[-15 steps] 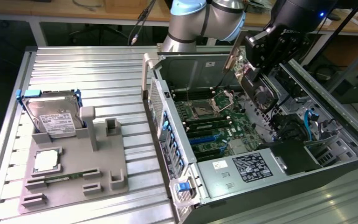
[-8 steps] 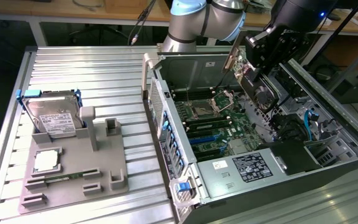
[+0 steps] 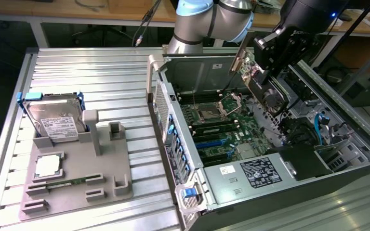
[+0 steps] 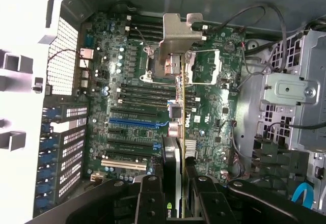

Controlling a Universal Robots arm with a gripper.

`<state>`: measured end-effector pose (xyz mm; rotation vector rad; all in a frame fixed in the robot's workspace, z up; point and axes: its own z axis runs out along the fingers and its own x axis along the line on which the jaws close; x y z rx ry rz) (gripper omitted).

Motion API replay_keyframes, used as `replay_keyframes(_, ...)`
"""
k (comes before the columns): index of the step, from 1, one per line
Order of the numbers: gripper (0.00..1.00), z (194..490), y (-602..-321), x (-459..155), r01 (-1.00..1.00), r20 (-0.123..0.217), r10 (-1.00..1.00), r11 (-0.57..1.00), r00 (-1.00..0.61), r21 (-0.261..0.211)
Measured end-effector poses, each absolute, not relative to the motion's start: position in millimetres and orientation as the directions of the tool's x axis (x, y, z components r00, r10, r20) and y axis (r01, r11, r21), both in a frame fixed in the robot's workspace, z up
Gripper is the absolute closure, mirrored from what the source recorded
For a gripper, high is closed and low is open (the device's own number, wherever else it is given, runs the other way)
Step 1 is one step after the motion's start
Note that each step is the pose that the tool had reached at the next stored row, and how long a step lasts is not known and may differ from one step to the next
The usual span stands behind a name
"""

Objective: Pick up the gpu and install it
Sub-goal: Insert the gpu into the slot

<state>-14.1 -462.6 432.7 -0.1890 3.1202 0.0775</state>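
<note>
Hanging over the open computer case [image 3: 256, 175], the gripper [image 3: 262, 67] has its fingers partly closed on the gpu [image 3: 270, 92], clamping the card by its flat faces. The exterior view gives the card side-on. Its dark board and round fan face out, and it is tilted, with the long silver bracket [image 3: 239, 54] at the end toward the exterior view's left. The whole card is held up above the motherboard [image 3: 223, 132]. That view also takes in the bench on its left, where a grey holder [image 3: 75, 185] carries a hard drive [image 3: 55, 119] standing on edge, a processor [image 3: 48, 166] lying flat and a slim green memory stick [image 3: 66, 182]. All of these are well apart from the case.

The wrist view looks along the card instead. The gpu [image 4: 172, 155] shows edge-on as a thin strip running away from the gripper [image 4: 173, 186], with a black finger [image 4: 150, 198] pressed against either side and the bent bracket [image 4: 179, 33] at the far end. Beyond it the motherboard [image 4: 127, 96] lies spread out, with a blue slot [image 4: 133, 123] and a white slot [image 4: 125, 164] just beside the card's line. The card sits squarely between the fingers, its near end hidden by them.
</note>
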Motion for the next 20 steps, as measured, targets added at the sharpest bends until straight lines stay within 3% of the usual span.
replay_keyframes(20, 0.73, 432.8, -462.6, -14.1, -0.188, -0.018, -0.187, 0.981, -0.982, 0.049)
